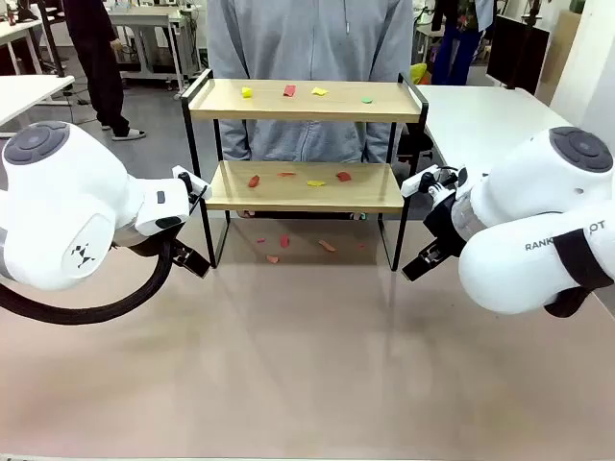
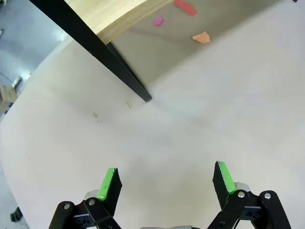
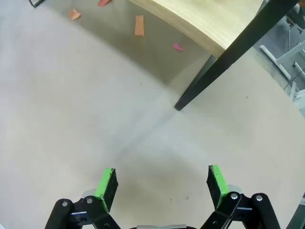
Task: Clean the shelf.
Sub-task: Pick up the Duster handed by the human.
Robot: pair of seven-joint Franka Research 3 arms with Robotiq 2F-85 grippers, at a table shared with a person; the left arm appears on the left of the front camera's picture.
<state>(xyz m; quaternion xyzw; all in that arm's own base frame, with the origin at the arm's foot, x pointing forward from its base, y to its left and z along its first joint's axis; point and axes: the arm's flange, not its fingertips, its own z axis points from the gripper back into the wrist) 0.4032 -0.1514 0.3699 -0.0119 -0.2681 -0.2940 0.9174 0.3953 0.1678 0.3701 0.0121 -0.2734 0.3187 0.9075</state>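
Note:
The shelf [image 1: 306, 101] stands at the far middle of the table, two light wood boards in a thin black frame. Small coloured scraps lie on its top board [image 1: 289, 90], on its lower board [image 1: 343, 176] and on the table beneath it [image 1: 327, 246]. My left gripper [image 1: 192, 259] hangs low by the shelf's left front leg [image 2: 119, 71], open and holding nothing, as the left wrist view [image 2: 167, 179] shows. At the right front leg [image 3: 209, 76] my right gripper [image 1: 420, 263] is likewise open and holding nothing [image 3: 162, 181]. Both pairs of green pads hover over bare table.
A person in a grey top [image 1: 307, 48] stands right behind the shelf. The beige table [image 1: 307, 365] stretches wide in front of both arms. White tables [image 1: 480, 115] stand at the back right and far left. Orange and pink scraps [image 2: 201, 37] lie near the left leg.

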